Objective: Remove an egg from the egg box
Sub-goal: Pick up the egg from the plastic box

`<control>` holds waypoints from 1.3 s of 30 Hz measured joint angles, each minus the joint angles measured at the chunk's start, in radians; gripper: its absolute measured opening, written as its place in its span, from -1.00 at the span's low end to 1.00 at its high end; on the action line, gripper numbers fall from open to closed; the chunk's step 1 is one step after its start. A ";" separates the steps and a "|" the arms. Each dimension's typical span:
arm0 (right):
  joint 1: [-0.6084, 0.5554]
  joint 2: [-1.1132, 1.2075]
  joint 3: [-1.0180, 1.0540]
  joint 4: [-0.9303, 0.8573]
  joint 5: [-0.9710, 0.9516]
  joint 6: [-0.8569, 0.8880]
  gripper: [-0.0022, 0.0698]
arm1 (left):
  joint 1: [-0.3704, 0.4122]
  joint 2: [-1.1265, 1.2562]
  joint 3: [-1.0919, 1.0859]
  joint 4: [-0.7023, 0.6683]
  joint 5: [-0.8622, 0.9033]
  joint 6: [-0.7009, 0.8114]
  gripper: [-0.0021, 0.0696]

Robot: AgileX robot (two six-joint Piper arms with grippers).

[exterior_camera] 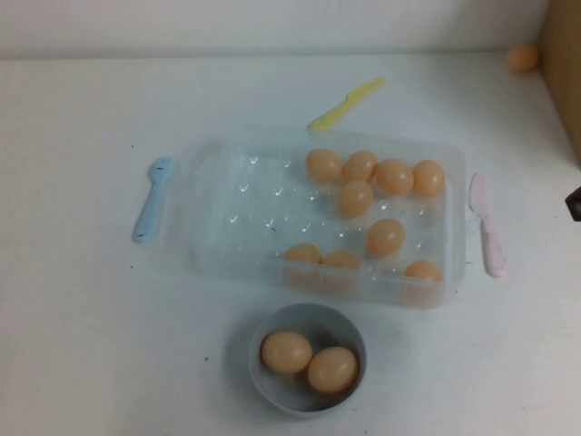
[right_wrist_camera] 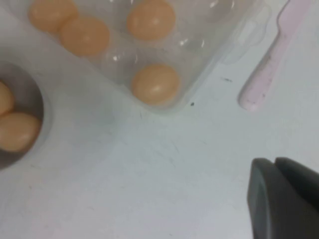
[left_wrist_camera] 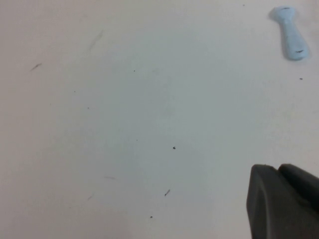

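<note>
Egg box sits mid-table, clear plastic, long side across the high view. Nine eggs in it, all in its right half: four in a row along the far wall, one just in front of that row, one mid-right, three along the near wall. Left half of the cups is bare.

Grey bowl stands just near of the box, apart from it, with two eggs inside, touching each other. One more egg lies loose at the far right corner of the table, next to a brown panel.

Blue spoon lies left of the box, yellow knife behind it, pink knife to its right.

Right gripper: jaws pressed together, holding nothing. It hangs over bare table on the near-right side of the box; the nearest egg, in the box's corner cup, is well apart from the jaws. Bowl rim and its eggs also show in that wrist view, farther off.

Left gripper: only dark fingertips show in its wrist view, closed. It is over bare table left of the box, blue spoon far off; no egg close to it.
</note>
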 joint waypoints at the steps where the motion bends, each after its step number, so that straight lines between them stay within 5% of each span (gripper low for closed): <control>1: 0.025 0.033 -0.043 -0.039 0.020 0.022 -0.99 | 0.000 0.000 0.000 0.000 0.000 0.000 -0.95; 6: 0.133 0.233 -0.248 -0.175 0.160 0.102 -0.99 | 0.000 0.000 0.000 0.000 0.000 0.000 -0.95; 20: 0.276 0.637 -0.615 -0.198 0.178 0.127 -0.94 | 0.000 0.000 0.000 0.000 0.000 0.000 -0.95; 23: 0.289 0.684 -0.651 -0.191 0.178 0.127 -0.77 | 0.000 0.000 0.000 0.000 0.000 0.000 -0.95; 32: 0.308 0.787 -0.664 -0.147 0.178 0.133 0.28 | 0.000 0.000 0.000 0.000 0.000 0.000 -0.95; 39: 0.308 0.811 -0.668 -0.142 0.178 0.164 0.40 | 0.000 0.000 0.000 0.000 0.000 0.000 -0.95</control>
